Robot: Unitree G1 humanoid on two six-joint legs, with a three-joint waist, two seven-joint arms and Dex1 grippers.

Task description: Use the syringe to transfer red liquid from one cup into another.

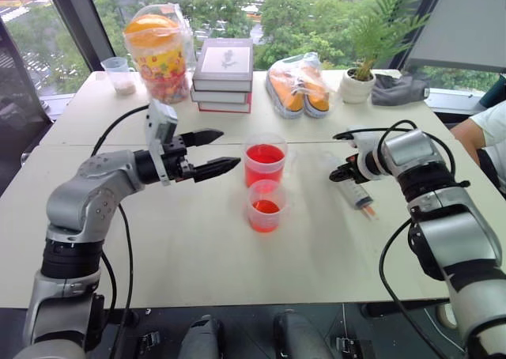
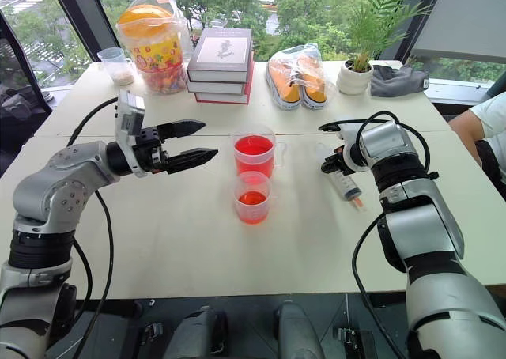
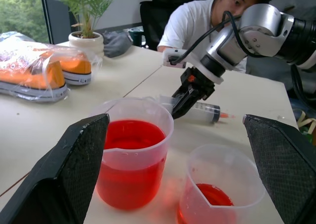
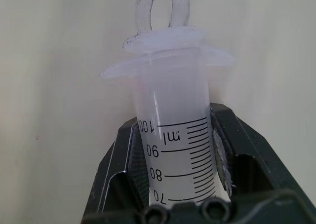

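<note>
The syringe (image 1: 357, 194) is lying flat on the worktop (image 1: 198, 248), well to the right of the two red cups, its orange-red tip pointing toward the robot and its plunger ring away. The right hand (image 1: 345, 171) is closing its two fingers around the barrel near the flange end; in the right wrist view the pads are sitting on either side of the printed scale, plunger pushed fully in. Judgement: gripping high on the barrel is leaving the tip free to dip into liquid and the plunger ring exposed for the other hand to pull. The syringe is not yet lifted.

The larger cup (image 1: 264, 164), well filled with red liquid (image 1: 264, 154), is standing upright at mid-worktop. The smaller cup (image 1: 266, 206), holding only a shallow red layer, is standing just in front of it, nearly touching. Judgement: keeping them side by side is shortening the carry between draw and discharge, lowering the drip risk.

The left hand (image 1: 212, 153) is hovering level, left of the larger cup, fingers spread wide and holding nothing. It is likely waiting either to work the plunger or to steady a cup.

Books, bagged shoes, a snack jar and a potted plant are sitting along the far edge, clear of the work area.
</note>
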